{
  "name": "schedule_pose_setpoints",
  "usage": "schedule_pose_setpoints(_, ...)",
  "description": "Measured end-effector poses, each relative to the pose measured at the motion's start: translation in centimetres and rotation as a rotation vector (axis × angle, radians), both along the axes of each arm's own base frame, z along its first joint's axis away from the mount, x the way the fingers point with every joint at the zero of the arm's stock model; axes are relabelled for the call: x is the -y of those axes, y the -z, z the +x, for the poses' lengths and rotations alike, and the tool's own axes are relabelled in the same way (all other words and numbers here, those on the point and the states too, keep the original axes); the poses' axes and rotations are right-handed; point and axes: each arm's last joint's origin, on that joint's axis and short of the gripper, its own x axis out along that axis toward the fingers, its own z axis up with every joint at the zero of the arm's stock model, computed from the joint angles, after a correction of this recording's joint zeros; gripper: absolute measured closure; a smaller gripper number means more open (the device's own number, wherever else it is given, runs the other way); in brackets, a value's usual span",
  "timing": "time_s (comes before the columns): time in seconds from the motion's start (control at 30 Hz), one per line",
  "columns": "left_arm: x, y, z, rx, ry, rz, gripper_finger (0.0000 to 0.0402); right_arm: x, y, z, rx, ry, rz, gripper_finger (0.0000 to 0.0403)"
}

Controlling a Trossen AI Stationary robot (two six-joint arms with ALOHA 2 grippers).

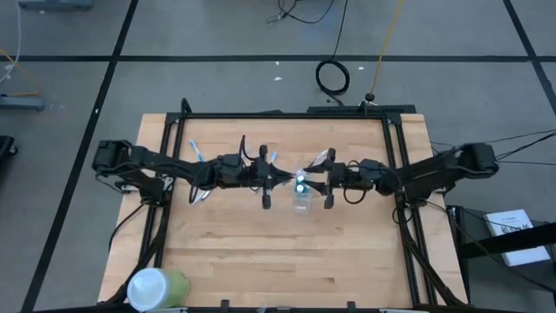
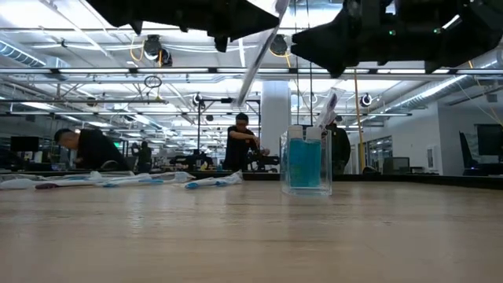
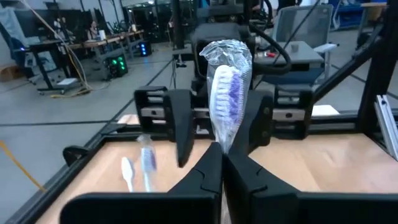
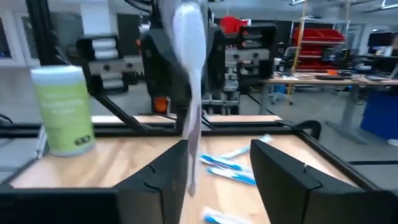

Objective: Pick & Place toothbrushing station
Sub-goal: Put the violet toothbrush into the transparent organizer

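We see both arms meeting above the middle of the wooden table (image 1: 261,261). The left gripper (image 3: 222,163) has its fingers pressed together on the handle of a wrapped purple-bristled toothbrush (image 3: 227,93), which stands upright with its head in clear film. The right gripper (image 4: 219,167) faces it with its fingers apart, and the same brush hangs between them; we cannot tell whether either finger touches it. Below the two grippers stands the small clear plastic cup (image 2: 306,161), upright on the table, with a blue item inside and a brush head rising from its rim. Several blue-and-white toothbrushes (image 2: 118,180) lie flat on the table on the left arm's side, well apart from the cup. A pale-green cylindrical container (image 4: 63,111) stands at the near left corner of the table; its label carries white writing that we cannot read. People (image 2: 240,141) stand in the room beyond the table.
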Motion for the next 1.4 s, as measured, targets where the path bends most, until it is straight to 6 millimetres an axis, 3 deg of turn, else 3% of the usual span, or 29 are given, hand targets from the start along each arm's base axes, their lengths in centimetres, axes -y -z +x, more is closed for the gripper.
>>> schedule_pose_setpoints(0.2,0.0,0.7,0.5,-0.007,0.0,-0.02,0.0397,0.0,0.2,2.3,-0.012,-0.033,0.052,0.0198)
schedule_pose_setpoints(0.4,0.0,1.2,0.8,-0.007,-0.001,-0.028,0.0395,-0.1,0.3,3.7,-0.019,-0.076,0.052,0.0205)
schedule_pose_setpoints(1.07,0.0,1.3,0.8,-0.013,-0.003,-0.032,0.0398,-0.1,0.3,3.7,-0.029,-0.072,0.013,0.0386)
schedule_pose_setpoints(1.23,0.0,1.3,0.8,-0.01,-0.022,-0.088,0.0368,-0.1,0.4,3.7,-0.036,-0.071,0.001,0.0383)
schedule_pose_setpoints(1.4,0.4,1.0,0.7,0.002,-0.063,-0.091,0.0309,0.0,0.5,3.7,-0.049,-0.069,0.021,0.0386)
